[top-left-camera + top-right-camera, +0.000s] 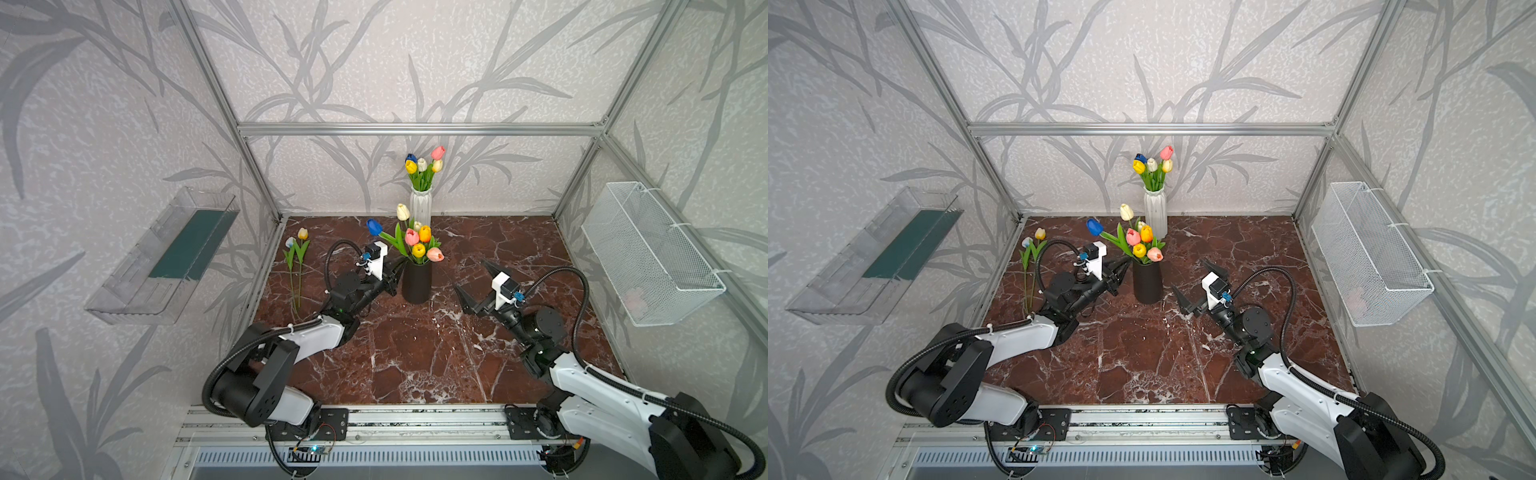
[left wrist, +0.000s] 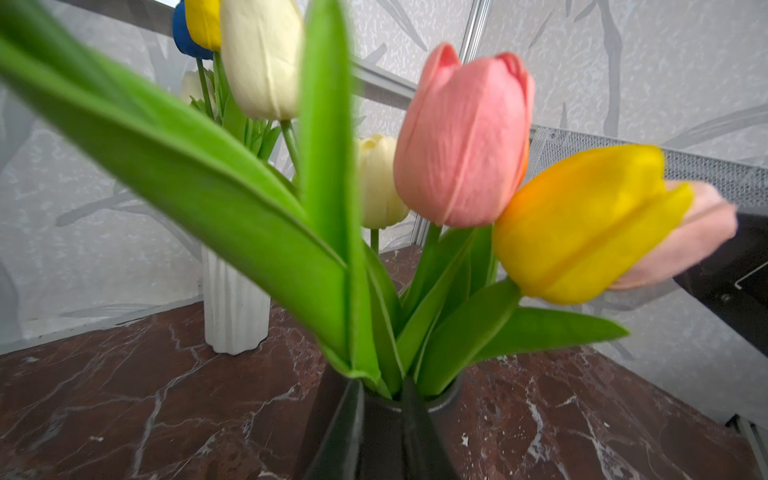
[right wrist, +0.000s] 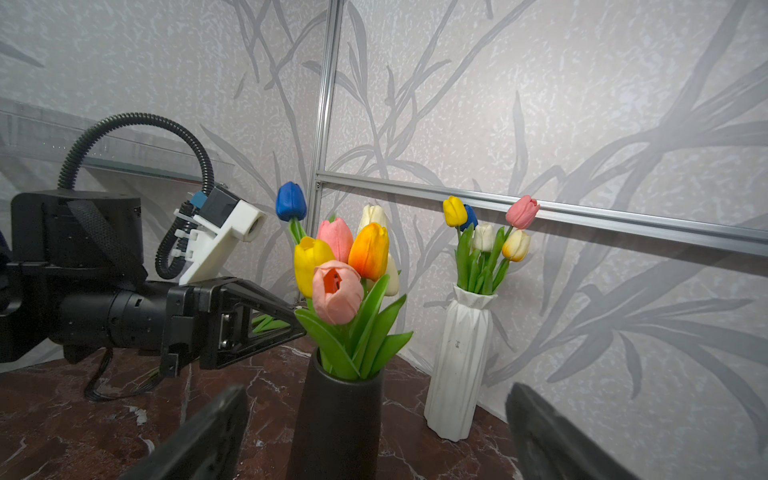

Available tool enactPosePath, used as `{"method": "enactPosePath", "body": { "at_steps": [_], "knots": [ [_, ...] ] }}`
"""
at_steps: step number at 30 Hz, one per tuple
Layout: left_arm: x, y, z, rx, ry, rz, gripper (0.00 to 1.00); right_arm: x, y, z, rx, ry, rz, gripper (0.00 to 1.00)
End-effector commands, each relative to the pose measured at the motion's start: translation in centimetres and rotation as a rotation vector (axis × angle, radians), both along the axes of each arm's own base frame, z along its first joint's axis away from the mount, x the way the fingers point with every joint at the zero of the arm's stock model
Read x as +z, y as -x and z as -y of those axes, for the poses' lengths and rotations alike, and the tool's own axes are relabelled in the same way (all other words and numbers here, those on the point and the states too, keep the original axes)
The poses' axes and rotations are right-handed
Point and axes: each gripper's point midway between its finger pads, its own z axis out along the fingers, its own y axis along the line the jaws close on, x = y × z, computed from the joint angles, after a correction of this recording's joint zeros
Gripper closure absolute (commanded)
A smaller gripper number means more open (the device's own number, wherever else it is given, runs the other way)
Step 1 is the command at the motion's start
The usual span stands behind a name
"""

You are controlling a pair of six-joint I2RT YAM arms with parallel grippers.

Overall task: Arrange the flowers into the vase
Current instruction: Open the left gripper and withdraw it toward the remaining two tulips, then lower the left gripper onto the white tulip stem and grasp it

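Black vase (image 1: 417,282) is holding tulips (image 1: 419,245); my left claw (image 1: 394,277) is sitting barely parted just beside them, grip I cannot tell; my right claw (image 1: 469,274) is hanging wide, empty.

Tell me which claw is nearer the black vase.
Left. The left claw sits close beside the rim of the black vase; the right claw is open, well clear on the opposite side.

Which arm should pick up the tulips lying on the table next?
Left. The two loose tulips lie left of the left gripper, near that arm; the open right gripper is beyond the black vase.
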Motion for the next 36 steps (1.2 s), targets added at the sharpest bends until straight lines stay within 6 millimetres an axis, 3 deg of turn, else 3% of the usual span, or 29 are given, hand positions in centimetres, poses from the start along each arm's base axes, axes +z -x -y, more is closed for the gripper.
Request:
{"method": "enactPosePath", "body": {
  "at_steps": [1, 3, 5, 7, 9, 11, 13, 14, 17, 19, 22, 25, 29, 36],
  "knots": [
    [0.3, 0.7, -1.0, 0.04, -0.105, 0.017, 0.72, 0.7, 0.4, 0.0, 0.003, -0.01, 0.04, 0.02],
    [0.6, 1.0, -1.6, 0.061, -0.131, 0.012, 0.7, 0.6, 0.4, 0.0, 0.003, -0.011, 0.038, 0.02],
    [1.0, 1.3, -2.1, 0.068, -0.15, 0.003, 0.61, 0.6, 0.3, 0.0, 0.003, -0.012, 0.038, 0.02],
    [1.0, 1.6, -2.5, 0.077, -0.168, -0.003, 0.6, 0.5, 0.3, 0.0, 0.001, -0.009, 0.038, 0.02],
    [0.4, 1.0, -4.5, 0.187, -0.144, -0.038, 0.59, 0.5, 0.3, 0.0, 0.005, -0.01, 0.036, 0.02],
    [-0.2, 0.2, -7.5, 0.32, -0.147, -0.08, 0.5, 0.6, 0.4, -0.1, 0.009, -0.01, 0.039, 0.02],
    [-0.9, -1.1, -11.4, 0.493, -0.166, -0.166, 0.23, 0.8, 0.5, 0.0, 0.009, -0.009, 0.037, 0.02],
    [-1.5, -2.1, -14.2, 0.612, -0.171, -0.246, 0.17, 0.8, 0.5, 0.0, 0.006, -0.008, 0.035, 0.02],
    [-5.3, -4.4, -22.5, 0.906, -0.246, -0.558, 0.21, 0.6, 0.4, 0.1, 0.007, -0.019, 0.016, 0.02],
    [-7.8, -5.2, -25.9, 1.001, -0.33, -0.749, 0.22, 0.3, 0.6, -0.1, 0.028, -0.029, -0.004, 0.02],
    [-11.0, -6.0, -29.5, 1.065, -0.445, -0.963, 0.26, -0.3, 0.7, -0.3, 0.046, -0.035, -0.038, 0.02],
    [-13.4, -6.6, -31.9, 1.067, -0.509, -1.127, 0.31, -1.5, 0.6, -0.6, 0.048, -0.02, -0.074, 0.02],
    [-15.7, -8.5, -32.4, 0.97, -0.564, -1.236, 0.34, -3.4, 0.9, -0.8, 0.057, -0.012, -0.117, 0.02],
    [-17.9, -10.1, -34.4, 0.986, -0.649, -1.306, 0.38, -7.0, 1.7, -1.6, 0.063, 0.03, -0.192, 0.01]
  ]
}}
